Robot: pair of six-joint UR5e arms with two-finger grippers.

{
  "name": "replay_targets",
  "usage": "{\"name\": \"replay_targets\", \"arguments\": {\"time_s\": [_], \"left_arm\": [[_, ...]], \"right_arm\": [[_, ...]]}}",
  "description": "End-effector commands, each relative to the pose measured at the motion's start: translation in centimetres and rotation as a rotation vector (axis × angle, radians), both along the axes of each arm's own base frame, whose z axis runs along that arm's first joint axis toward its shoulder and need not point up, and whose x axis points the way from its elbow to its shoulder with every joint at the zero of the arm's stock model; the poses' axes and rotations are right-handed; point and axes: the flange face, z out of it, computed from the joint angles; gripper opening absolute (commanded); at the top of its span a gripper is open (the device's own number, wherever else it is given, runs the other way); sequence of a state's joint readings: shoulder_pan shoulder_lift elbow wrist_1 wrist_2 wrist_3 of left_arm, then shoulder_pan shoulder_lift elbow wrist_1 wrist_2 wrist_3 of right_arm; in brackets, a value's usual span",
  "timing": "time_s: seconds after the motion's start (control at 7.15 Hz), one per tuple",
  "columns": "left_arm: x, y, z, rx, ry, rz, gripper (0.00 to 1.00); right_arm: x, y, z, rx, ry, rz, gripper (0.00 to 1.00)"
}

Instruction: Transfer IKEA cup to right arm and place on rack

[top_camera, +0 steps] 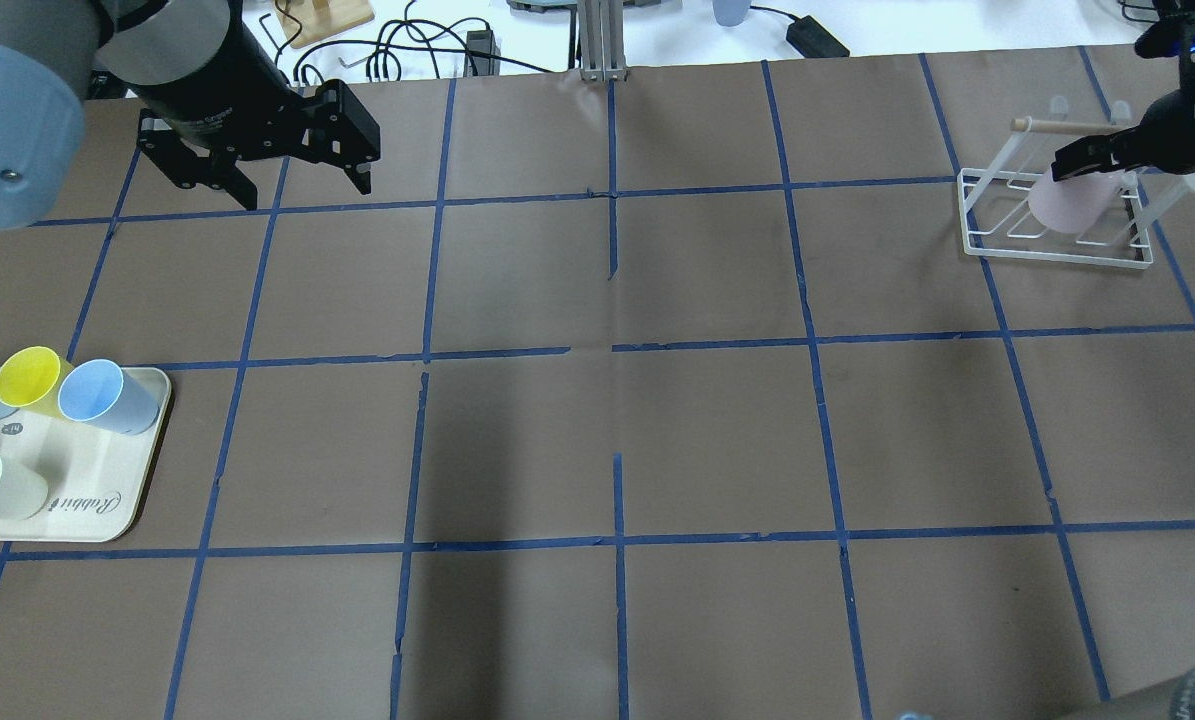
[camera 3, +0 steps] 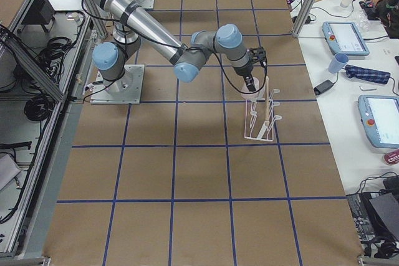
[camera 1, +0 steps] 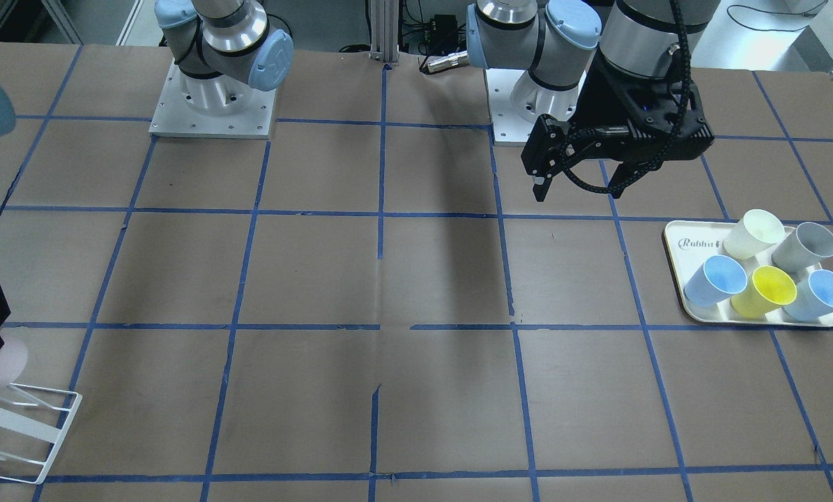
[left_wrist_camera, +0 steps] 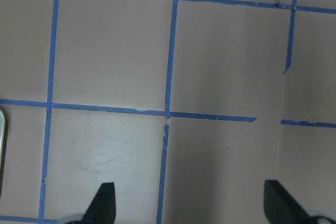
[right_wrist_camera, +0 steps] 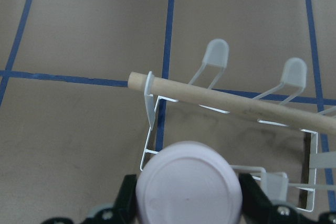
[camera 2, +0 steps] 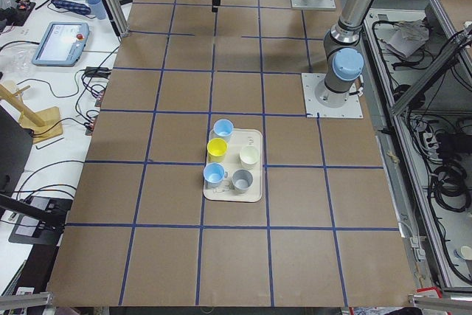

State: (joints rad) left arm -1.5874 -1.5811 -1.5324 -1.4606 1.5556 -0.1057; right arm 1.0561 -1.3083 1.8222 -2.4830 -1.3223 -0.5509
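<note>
Six cups (camera 1: 765, 289) on or above the tiled table — five on one tray (camera 1: 695, 233), one pink cup (right_wrist_camera: 189, 182) elsewhere — and one rack (right_wrist_camera: 236, 103).

The only word that can be read is "Rabbit", in dark script on the tray (camera 1: 695, 231), at one short end. It is upright in the front view; the overhead view shows it whole, upside down.

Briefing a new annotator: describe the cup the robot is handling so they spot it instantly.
Look to the white wire rack with a wooden bar. Over it the right gripper is shut on a pale pink cup, the only pink one.
</note>
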Motion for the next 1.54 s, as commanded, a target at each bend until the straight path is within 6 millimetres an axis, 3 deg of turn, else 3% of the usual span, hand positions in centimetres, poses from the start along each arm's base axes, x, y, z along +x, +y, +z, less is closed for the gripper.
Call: {"name": "replay_targets", "arguments": {"time_s": [0.0,0.14,0.28,0.42,0.56,0.84,0.98,1.12,1.4], "left_arm": [[0.1,0.0,0.0,0.0,0.002,-0.005,1.0],[0.1,0.1,0.0,0.0,0.004,-0.005,1.0],[0.1,0.1,0.0,0.002,0.005,-0.005,1.0],[0.1,0.0,0.1,-0.001,0.005,-0.007,1.0],[0.1,0.0,-0.1,0.002,0.005,-0.009,1.0],[0.1,0.1,0.0,0.0,0.005,-0.009,1.0],[0.1,0.1,-0.1,0.002,0.005,-0.009,1.0],[0.1,0.1,-0.1,0.0,0.005,-0.009,1.0],[0.1,0.1,-0.1,-0.001,0.006,-0.009,1.0]], "right_arm": [[-0.4,-0.4,-1.4,0.016,-0.013,-0.001,0.31],[-0.4,-0.4,-1.6,0.02,-0.018,-0.006,0.44],[-0.4,-0.4,-1.6,0.02,-0.022,-0.013,0.72],[-0.5,-0.6,-2.3,0.03,-0.037,-0.032,0.9],[-0.7,-0.7,-2.9,0.042,-0.048,-0.047,1.0],[-0.6,-0.3,-1.8,0.039,-0.029,-0.055,1.0],[-0.6,-0.3,-0.3,0.033,-0.023,-0.057,1.0],[-0.2,0.4,1.9,0.09,-0.053,-0.057,1.0],[2.1,4.4,9.1,0.203,-0.096,-0.117,1.0]]}}
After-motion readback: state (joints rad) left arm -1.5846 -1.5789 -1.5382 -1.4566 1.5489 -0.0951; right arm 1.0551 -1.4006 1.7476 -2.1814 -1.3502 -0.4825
